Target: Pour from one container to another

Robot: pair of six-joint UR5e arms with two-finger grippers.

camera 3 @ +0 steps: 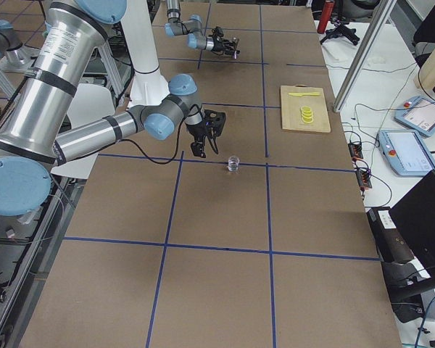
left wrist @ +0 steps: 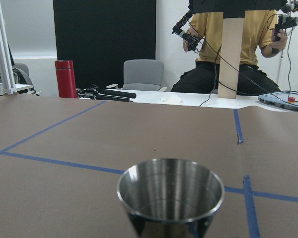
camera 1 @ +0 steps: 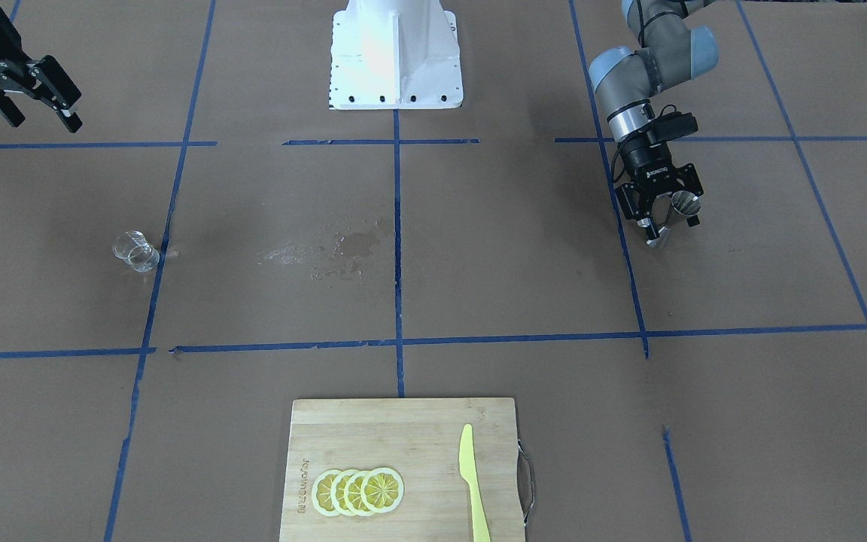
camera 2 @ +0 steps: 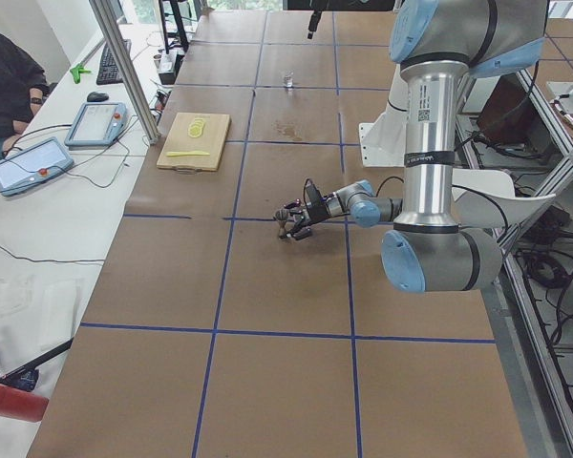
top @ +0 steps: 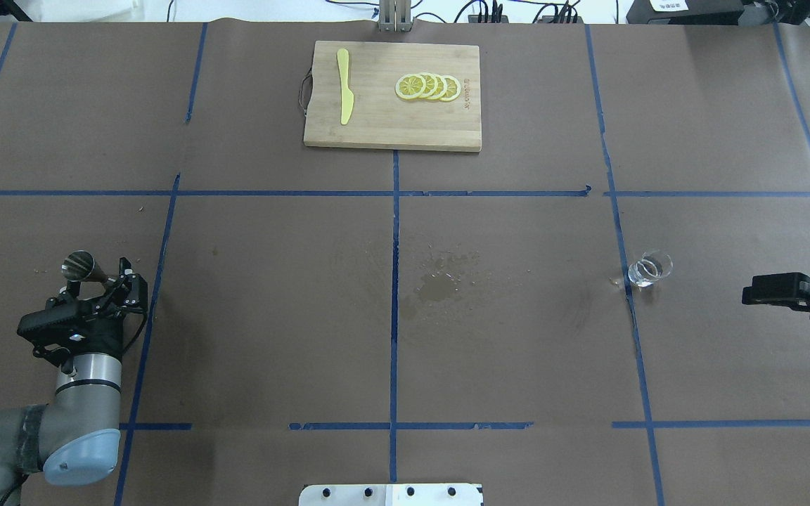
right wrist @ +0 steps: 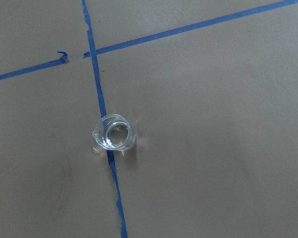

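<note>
The steel jigger stands between the left gripper's closing fingers, low over the table on the robot's left. The glass beaker stands well apart on a blue tape line, near the right gripper, whose fingers are spread and empty. The grasp is not yet complete, and transport to the beaker and the pour itself remain. The jigger's long axis is near vertical, mouth upward.
</note>
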